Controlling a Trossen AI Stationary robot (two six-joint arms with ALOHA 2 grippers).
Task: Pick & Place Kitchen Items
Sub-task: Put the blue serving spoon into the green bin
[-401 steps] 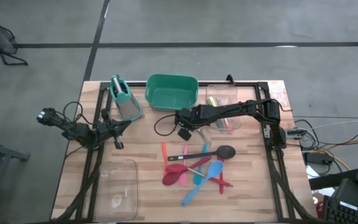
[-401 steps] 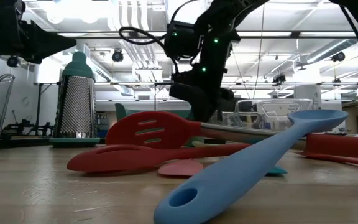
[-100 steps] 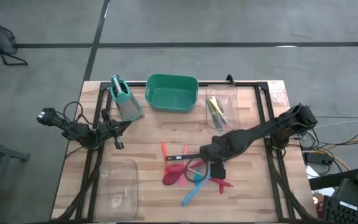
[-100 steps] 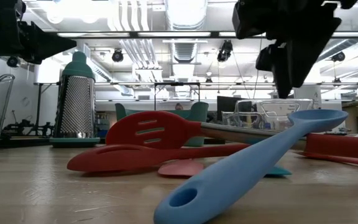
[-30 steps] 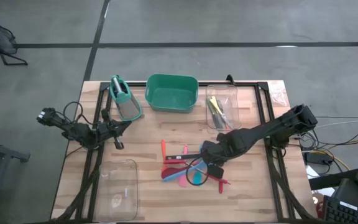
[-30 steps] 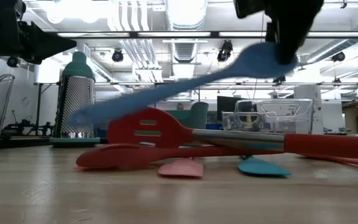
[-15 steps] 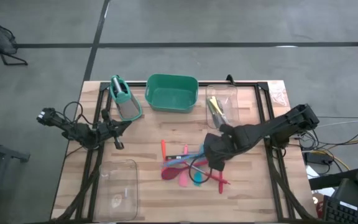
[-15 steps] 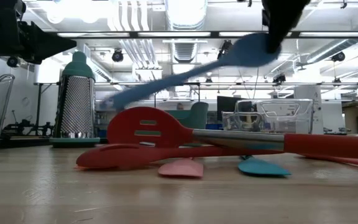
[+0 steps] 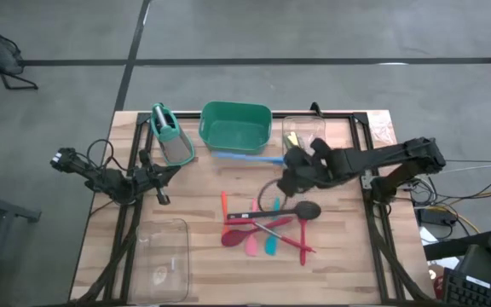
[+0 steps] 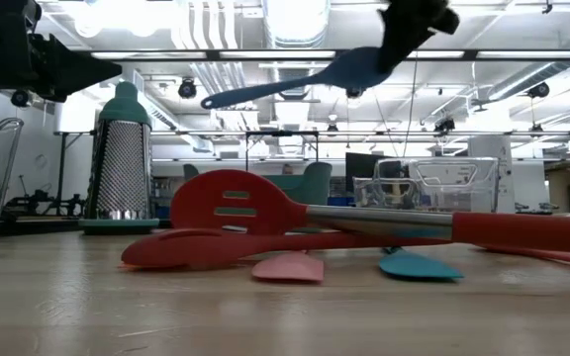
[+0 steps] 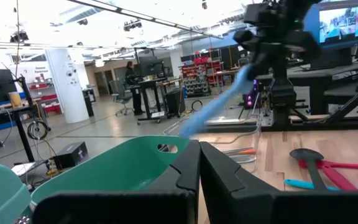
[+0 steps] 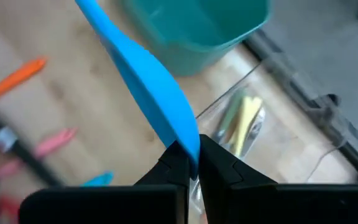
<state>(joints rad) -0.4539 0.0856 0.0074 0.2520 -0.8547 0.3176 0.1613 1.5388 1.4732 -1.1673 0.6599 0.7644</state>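
- From above, my right gripper (image 9: 290, 164) has lifted the blue spoon (image 9: 244, 156) off the pile and swung it beside the green tub (image 9: 235, 127); fingers clamped on its bowl end.
- At table level, the spoon hangs high above the red slotted spatula (image 10: 265, 210).
- Left wrist: left gripper (image 11: 199, 163) parked, fingers closed and empty.
- Right wrist: the clear bin (image 12: 241, 118) sits just ahead, so I judge placing comes next.
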